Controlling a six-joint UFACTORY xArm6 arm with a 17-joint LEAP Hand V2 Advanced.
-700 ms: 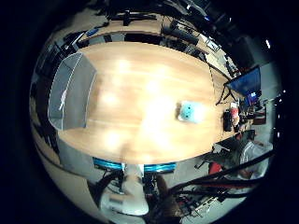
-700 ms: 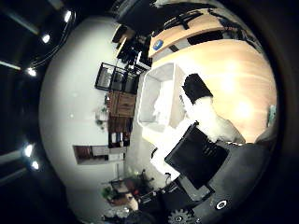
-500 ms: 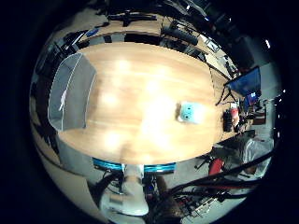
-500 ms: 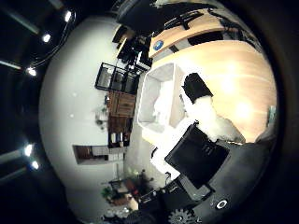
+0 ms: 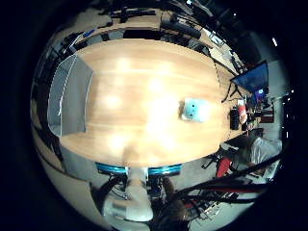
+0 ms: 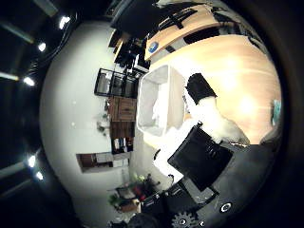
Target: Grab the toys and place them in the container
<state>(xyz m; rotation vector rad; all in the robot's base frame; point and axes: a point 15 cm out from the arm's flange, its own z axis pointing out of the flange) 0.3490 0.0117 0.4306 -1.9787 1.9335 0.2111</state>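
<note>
A small light-teal toy (image 5: 195, 109) lies on the wooden table (image 5: 144, 86), toward the end nearest the monitors. The container (image 5: 67, 101), a pale rectangular bin, stands at the table's opposite end; its white inside (image 6: 156, 102) shows in the thumb side view. My hand (image 6: 209, 118) hangs high above the table, far from both. One white finger with a black tip reaches out straight, and nothing is held in it. A white part of my arm shows beyond the table's long edge.
Desks with monitors (image 5: 252, 79) and a red object (image 5: 242, 115) stand past the toy's end of the table. Blue supports (image 5: 139, 170) show under the near long edge. Shelving (image 6: 118, 109) lines the wall behind the container.
</note>
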